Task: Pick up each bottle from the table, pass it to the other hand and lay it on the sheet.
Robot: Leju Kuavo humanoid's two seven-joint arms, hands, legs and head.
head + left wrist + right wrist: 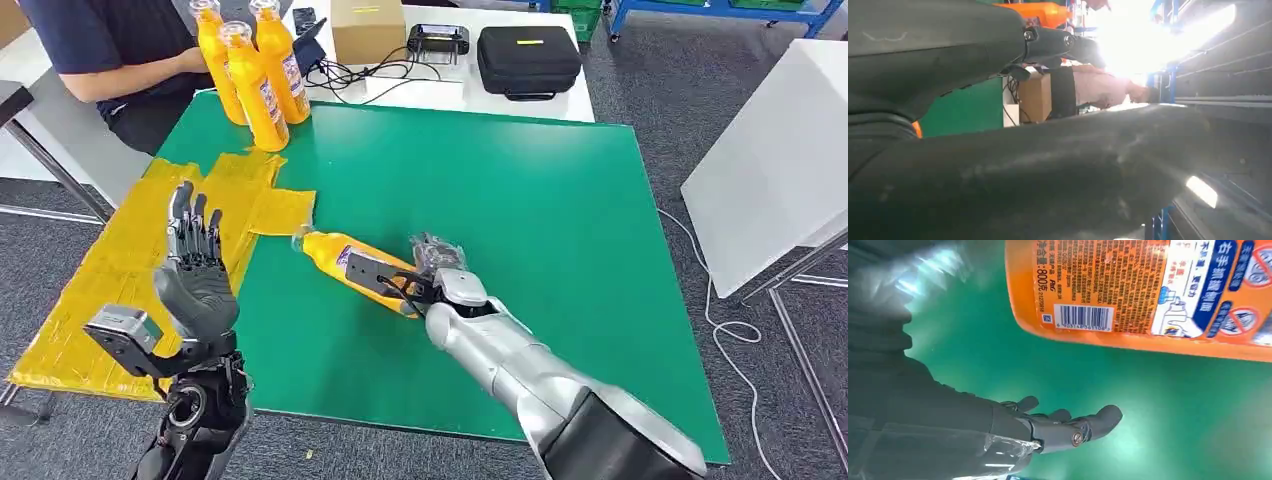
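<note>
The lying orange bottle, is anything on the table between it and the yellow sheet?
Nothing visible. The lying bottle points its cap at the yellow sheet, with no gap between. The three standing bottles are farther back; the left hand hovers above the sheet.

A deep green surface (520, 200) is showing under everything. Along its left edge, a bright yellow sheet (120, 280) is lying, patched from crinkled strips. Near the surface's middle, an orange bottle (345, 262) is showing a white and blue label with a black barcode. At the surface's far left corner, three more orange bottles (252, 70) with clear caps are standing. Beyond the surface's far edge, a tan box (367, 30) and a black case (528, 58) are resting on white.
</note>
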